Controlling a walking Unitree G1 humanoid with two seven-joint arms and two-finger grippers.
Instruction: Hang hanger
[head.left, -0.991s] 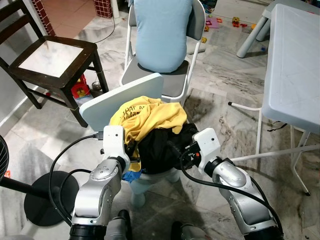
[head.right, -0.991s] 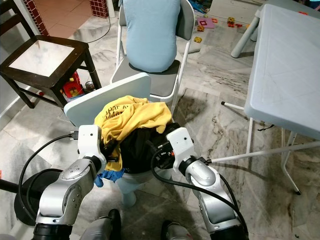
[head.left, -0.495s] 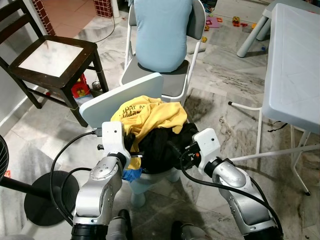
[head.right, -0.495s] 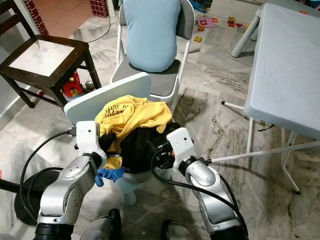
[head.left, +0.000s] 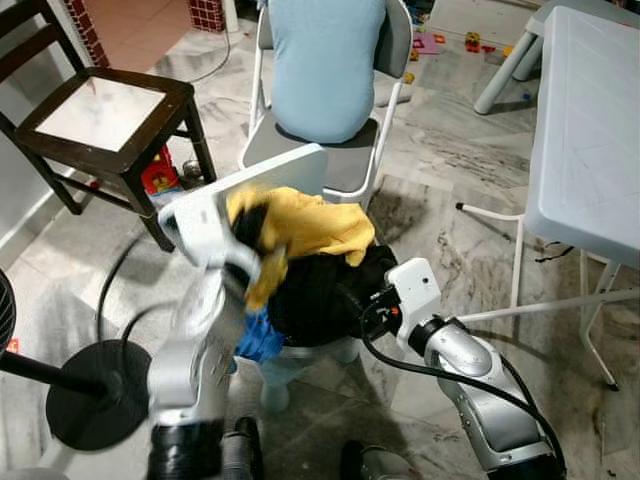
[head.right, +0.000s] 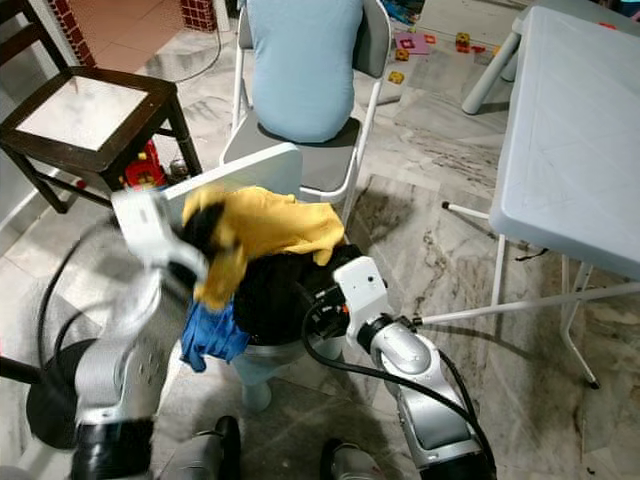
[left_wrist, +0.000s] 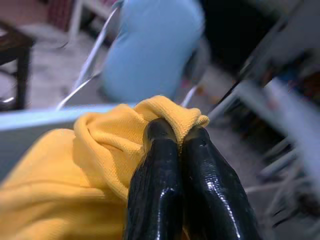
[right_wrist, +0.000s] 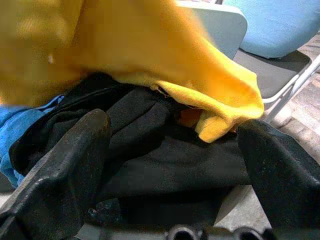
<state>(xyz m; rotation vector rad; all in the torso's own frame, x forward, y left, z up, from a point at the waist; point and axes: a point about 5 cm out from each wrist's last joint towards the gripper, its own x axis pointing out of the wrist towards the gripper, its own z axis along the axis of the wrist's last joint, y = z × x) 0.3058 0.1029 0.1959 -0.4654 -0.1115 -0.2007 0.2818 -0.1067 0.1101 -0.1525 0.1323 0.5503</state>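
Left gripper (left_wrist: 181, 142) jaws pinching crumpled yellow cotton shirt (head.left: 310, 226), right gripper (right_wrist: 175, 165) jaws spread beside black garment (head.left: 320, 290) on small pale-blue plastic chair (head.left: 300, 165)

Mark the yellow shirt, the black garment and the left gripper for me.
yellow shirt (head.right: 285, 222), right eye view, on its top folds.
black garment (right_wrist: 165, 150), right wrist view, on the middle of the cloth.
left gripper (left_wrist: 181, 137), left wrist view, between the fingertips pinching the yellow cloth.
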